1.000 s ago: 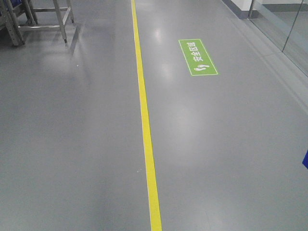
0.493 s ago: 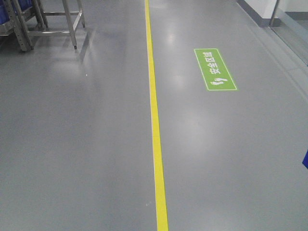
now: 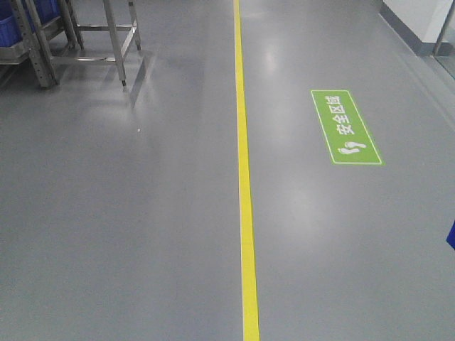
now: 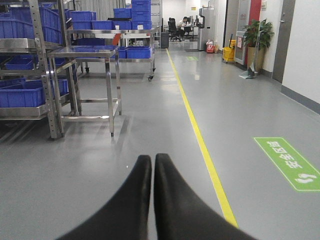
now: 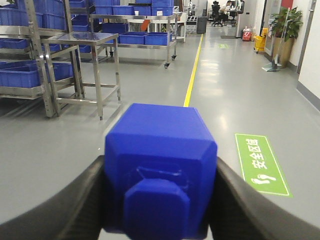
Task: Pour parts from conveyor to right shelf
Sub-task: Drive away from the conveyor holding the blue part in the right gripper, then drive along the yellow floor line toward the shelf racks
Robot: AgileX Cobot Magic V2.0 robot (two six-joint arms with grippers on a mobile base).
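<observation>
My right gripper (image 5: 160,172) is shut on one of the parts, a bright blue boxy block (image 5: 160,145) whose square stud faces the camera. Black fingers (image 5: 87,195) press both its sides. A blue sliver (image 3: 451,238) shows at the right edge of the front view. My left gripper (image 4: 152,159) is shut with nothing in it, its tips touching above the floor. A stainless steel shelf (image 4: 35,65) with blue bins (image 4: 20,95) stands to the left, also seen in the right wrist view (image 5: 30,50) and the front view (image 3: 32,42). The conveyor is out of view.
A steel table (image 4: 90,52) stands beside the shelf. A yellow floor line (image 3: 245,177) runs ahead, with a green floor sign (image 3: 345,126) to its right. Further off are a wheeled cart with blue bins (image 4: 132,50), a potted plant (image 4: 257,37) and a wall on the right.
In the front view the yellow line and green sign have slid right and down. The steel shelf and table legs at top left have come further into view.
</observation>
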